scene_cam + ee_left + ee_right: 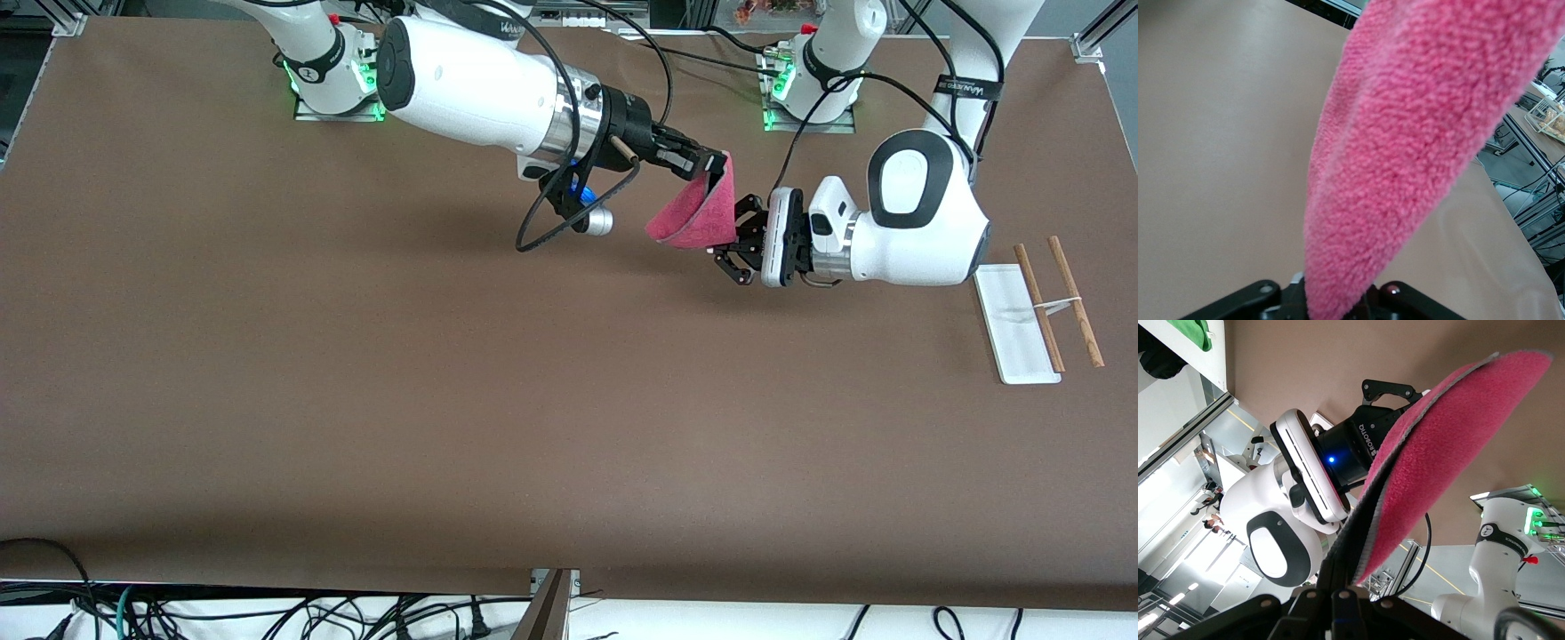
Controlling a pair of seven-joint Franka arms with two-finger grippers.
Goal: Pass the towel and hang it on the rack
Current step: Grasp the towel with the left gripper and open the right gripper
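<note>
Two hands pinch the folded pink-red terry towel [699,213] above the brown desk [356,400]: right hand [709,164] clamps its upper end, left hand [734,238] its lower, long axis slanting between them.

A wide matte brown worktop [356,400] fills the scene under even, soft light. Aluminium framing [1093,40] shows at its corners. Along the near edge, tangled black cables [267,618] lie on a white surface [711,622] below.

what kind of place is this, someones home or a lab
Most likely a robotics lab: two Franka arms bolted to a brown-covered table framed in aluminium, loose cables along its near edge, the towel held between the right gripper and left gripper.
</note>
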